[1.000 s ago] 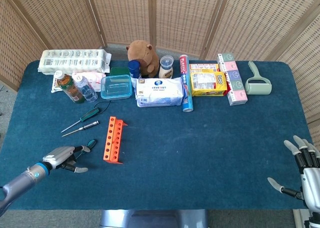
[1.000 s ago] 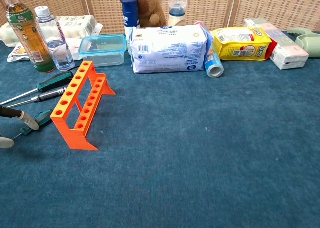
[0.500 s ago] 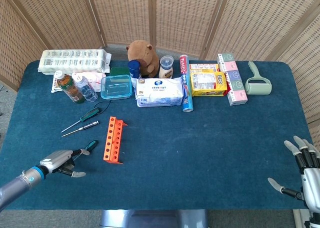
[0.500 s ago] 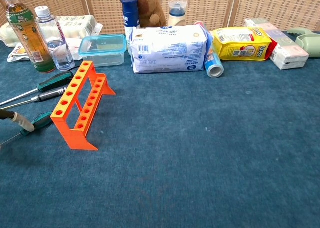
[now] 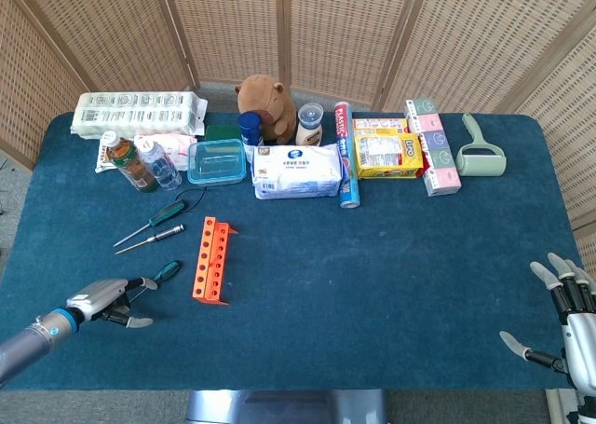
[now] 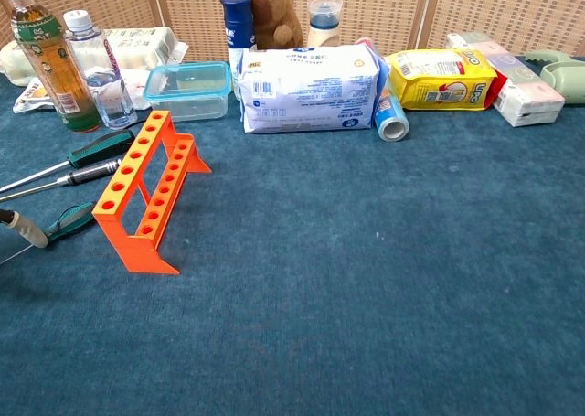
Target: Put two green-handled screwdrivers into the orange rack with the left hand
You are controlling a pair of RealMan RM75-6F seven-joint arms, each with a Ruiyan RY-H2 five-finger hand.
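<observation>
The blue table (image 5: 391, 275) is carrying everything, and the orange rack (image 5: 210, 259) is standing on it as the one landmark, its holes all sitting unfilled. Behind the rack a row of goods is lining the far edge, among them one white wipes pack (image 5: 298, 171), one clear lidded box (image 5: 217, 160), one brown plush toy (image 5: 266, 106) and two bottles (image 5: 140, 161). Three screwdrivers are lying left of the rack: one green-handled screwdriver (image 5: 155, 221) and one thin dark-handled driver (image 5: 149, 240) well left of its far end, and a second small green-handled screwdriver (image 5: 164, 273) just left of its near end. The left hand (image 5: 104, 300) is hovering left of that small one, fingers loosely spread, gripping nothing, fingertips near the shaft. Far right of the rack, the right hand (image 5: 566, 326) is resting open-fingered and holding nothing.
</observation>
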